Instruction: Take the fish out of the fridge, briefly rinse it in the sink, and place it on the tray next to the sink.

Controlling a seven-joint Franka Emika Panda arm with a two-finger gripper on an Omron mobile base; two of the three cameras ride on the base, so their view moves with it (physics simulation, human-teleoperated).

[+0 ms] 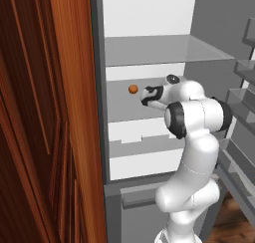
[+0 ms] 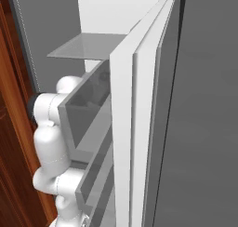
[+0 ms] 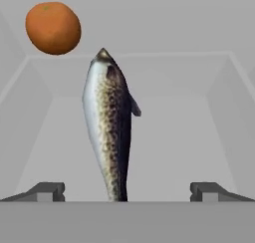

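Note:
The fridge (image 1: 149, 53) stands open, and my arm reaches onto its middle shelf. The hand view shows the fish (image 3: 107, 122), silver-grey with a dark speckled back, lying lengthwise on the grey shelf floor with one pointed end far from me. My gripper (image 3: 128, 191) is open, its two dark fingertips (image 3: 47, 191) set wide on either side of the fish's near end without touching it. From the left base view the gripper (image 1: 148, 95) sits just right of a small orange ball (image 1: 133, 89). The sink and the tray are out of view.
The orange ball (image 3: 53, 28) rests left of the fish's far end. A glass shelf (image 1: 159, 50) hangs above the hand, with white drawers (image 1: 144, 132) below. A reddish wood cupboard (image 1: 45, 137) is on the left. The open door's clear racks (image 2: 88, 110) crowd the arm's right.

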